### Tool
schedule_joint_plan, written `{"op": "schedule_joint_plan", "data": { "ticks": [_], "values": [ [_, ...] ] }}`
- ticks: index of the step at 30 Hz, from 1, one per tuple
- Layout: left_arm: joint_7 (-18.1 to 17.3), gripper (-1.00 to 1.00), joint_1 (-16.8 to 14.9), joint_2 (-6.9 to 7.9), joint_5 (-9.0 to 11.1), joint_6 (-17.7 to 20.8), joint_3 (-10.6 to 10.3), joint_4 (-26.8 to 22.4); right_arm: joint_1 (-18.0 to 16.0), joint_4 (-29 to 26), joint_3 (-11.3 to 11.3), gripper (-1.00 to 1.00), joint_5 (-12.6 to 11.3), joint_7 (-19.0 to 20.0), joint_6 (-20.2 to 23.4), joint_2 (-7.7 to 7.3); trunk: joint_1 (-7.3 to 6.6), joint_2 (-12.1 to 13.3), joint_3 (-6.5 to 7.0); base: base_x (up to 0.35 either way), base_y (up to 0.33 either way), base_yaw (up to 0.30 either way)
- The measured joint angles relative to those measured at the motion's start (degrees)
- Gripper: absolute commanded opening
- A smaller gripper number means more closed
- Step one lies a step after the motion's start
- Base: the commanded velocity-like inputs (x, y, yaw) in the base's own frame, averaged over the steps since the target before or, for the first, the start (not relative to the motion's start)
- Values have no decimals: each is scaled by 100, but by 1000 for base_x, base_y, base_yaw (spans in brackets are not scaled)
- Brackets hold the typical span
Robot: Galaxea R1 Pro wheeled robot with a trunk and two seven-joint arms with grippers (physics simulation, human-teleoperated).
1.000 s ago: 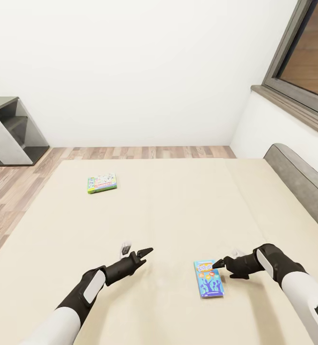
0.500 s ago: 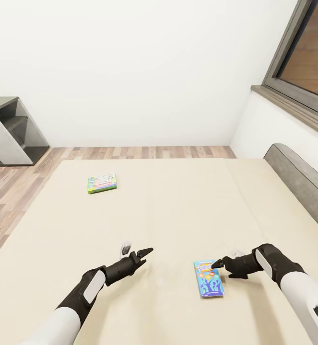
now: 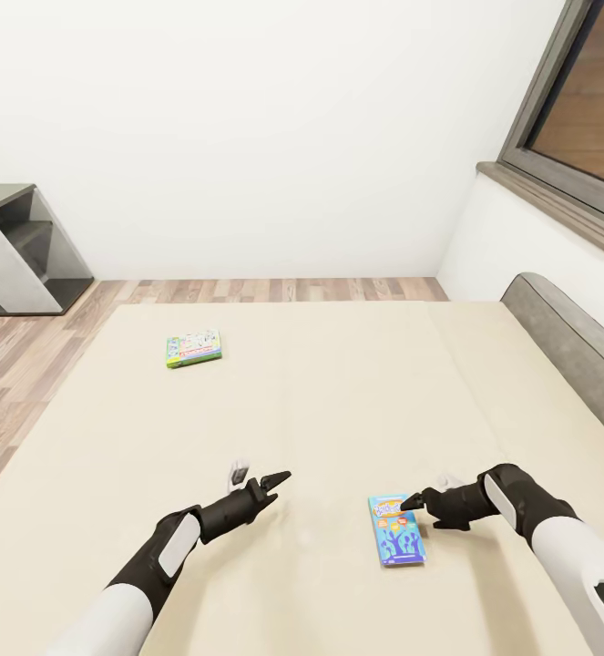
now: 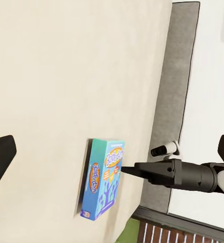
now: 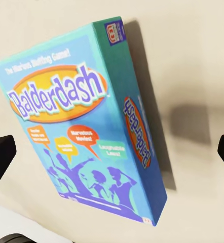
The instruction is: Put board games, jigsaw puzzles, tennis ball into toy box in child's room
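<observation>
Right hand [image 3: 414, 500] hovers over the bed [image 3: 338, 392], fingers spread wide with nothing between them; its tip is at the top edge of the blue Balderdash box [image 3: 396, 530]. From the right wrist view both fingertips sit far to either side of the box [image 5: 86, 116], so the opening spans it with room to spare.

Left hand [image 3: 279, 476] also over the mattress, well apart from the blue box; open, holding nothing, one finger showing at each side edge of its wrist view.

Second game, the green-and-white box [image 3: 193, 348], lies flat far ahead of the left hand, near the bed's far edge.

Blue box lies flat, printed face up, just below and in front of the right hand.

Handling judgement: cardboard, rigid, probably light; glossy print may slip. Soft mattress gives under it, so fingers can press down beside the long sides. Best hold looks to be across the narrow width, on the two long side walls, near mid-length to avoid tipping
</observation>
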Motion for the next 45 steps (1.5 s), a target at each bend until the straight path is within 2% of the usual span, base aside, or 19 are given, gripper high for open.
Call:
{"op": "schedule_joint_plan", "data": {
  "ticks": [22,45],
  "values": [
    [0,100,0,0,-1,0,0,0,2,3,4,100,1,-1,-8,8,0,0,0,0,0,0],
    [0,100,0,0,-1,0,0,0,2,33,1,100,28,-52,-22,129,0,0,0,0,0,0]
  ]
}}
